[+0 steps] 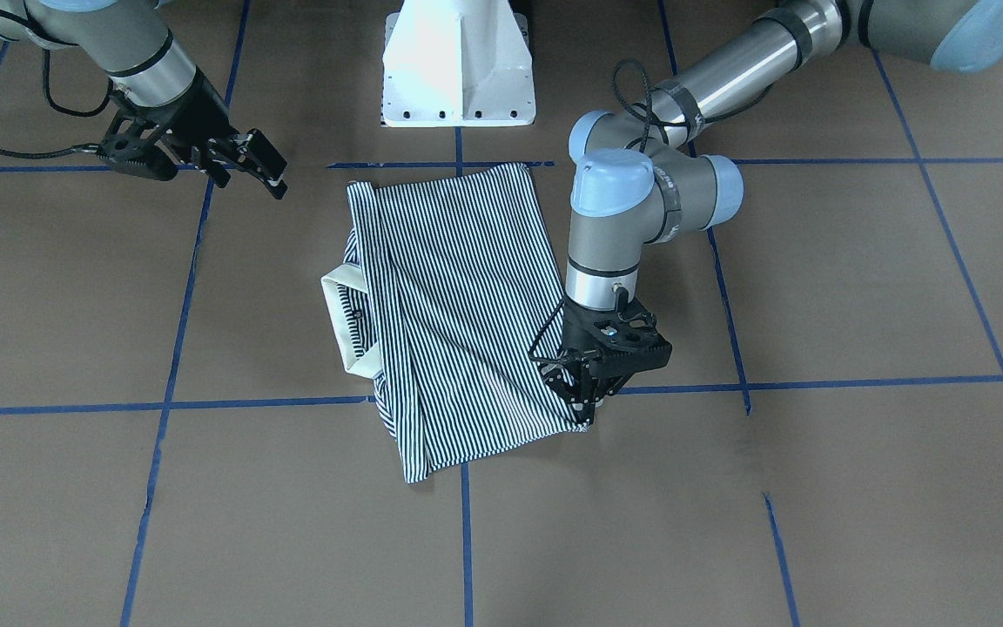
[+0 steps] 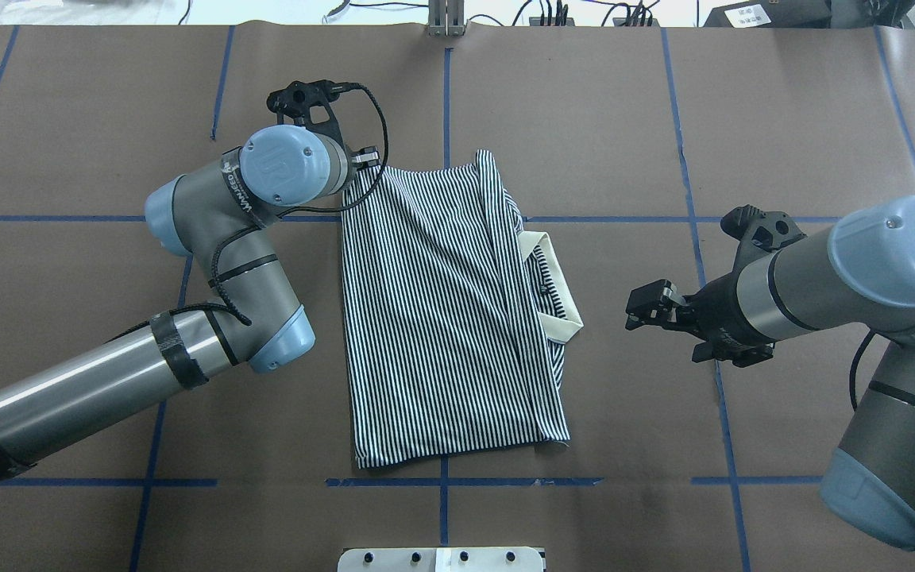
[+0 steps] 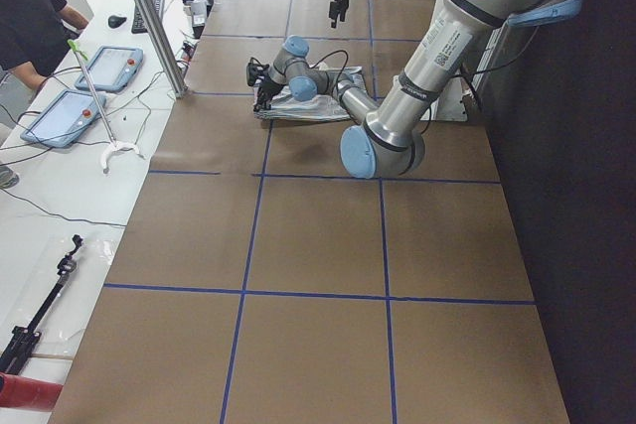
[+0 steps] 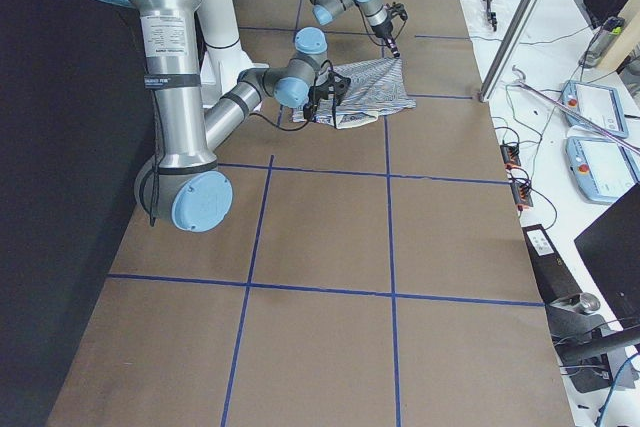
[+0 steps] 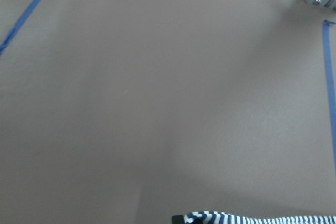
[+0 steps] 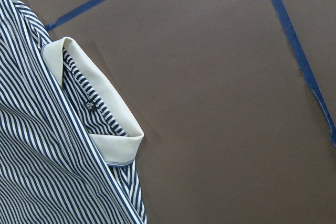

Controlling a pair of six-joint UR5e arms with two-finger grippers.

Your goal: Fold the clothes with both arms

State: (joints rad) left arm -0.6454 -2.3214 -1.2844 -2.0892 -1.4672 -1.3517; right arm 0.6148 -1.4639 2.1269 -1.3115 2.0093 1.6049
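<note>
The striped polo shirt (image 1: 458, 296) lies folded into a rough rectangle at the table's middle, and the overhead view shows the shirt (image 2: 442, 318) too. Its cream collar (image 2: 553, 278) sticks out on the side toward my right arm. My left gripper (image 1: 586, 402) points down at the shirt's far corner, fingers closed together on the fabric. A strip of striped cloth (image 5: 252, 217) shows at the bottom edge of the left wrist view. My right gripper (image 2: 642, 306) hovers open, off the cloth, a short way from the collar (image 6: 100, 114).
Brown paper with blue tape lines (image 2: 445, 481) covers the table. The white pedestal base (image 1: 458, 70) stands at the robot's side, just behind the shirt. A person (image 3: 30, 17) stands by a side bench with tablets (image 3: 70, 111) and cables.
</note>
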